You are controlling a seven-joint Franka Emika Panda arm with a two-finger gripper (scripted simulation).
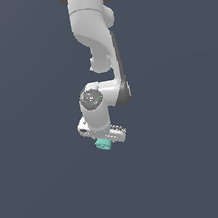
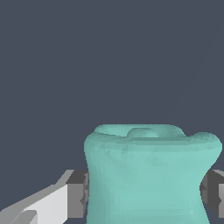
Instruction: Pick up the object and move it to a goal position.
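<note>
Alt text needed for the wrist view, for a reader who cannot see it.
A teal block fills the lower half of the wrist view, with a dark grey pad of the tool touching each of its sides. Behind it is only plain dark blue-grey background.

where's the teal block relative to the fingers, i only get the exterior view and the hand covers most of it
Observer: In the wrist view the teal block sits between the two fingers, one dark pad against each side.
Operator: is it gripped or just near
Observer: Both pads touch its sides with no gap showing, so the gripper looks shut on it.
Operator: what shape is it up close
Observer: It narrows at the waist where the pads press, flares wider above, and has a rounded bump on its far end.
</note>
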